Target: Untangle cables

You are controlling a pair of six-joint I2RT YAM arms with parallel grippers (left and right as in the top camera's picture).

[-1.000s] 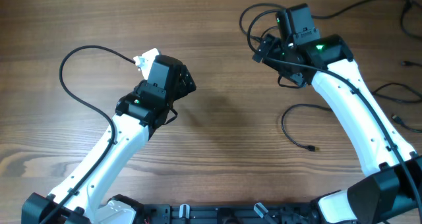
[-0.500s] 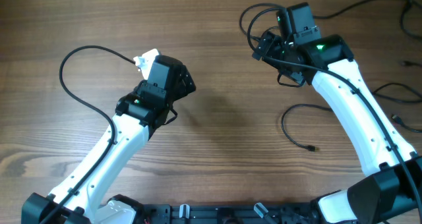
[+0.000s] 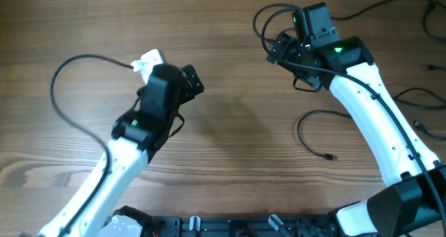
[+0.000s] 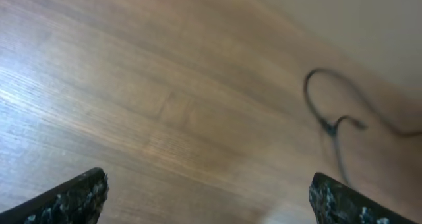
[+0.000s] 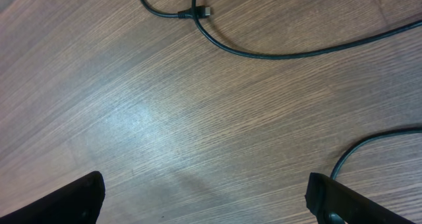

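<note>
At right and far right on the table, you have the cables: loose black loops, one just ahead of your right gripper. Its jaws and those of your left gripper stand wide apart, empty.

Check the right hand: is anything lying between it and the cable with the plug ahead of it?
Nothing visible. In the wrist view, only bare table lies between the open right hand and that cable with its plug. A second cable curves in at one side, off the direct path.
</note>
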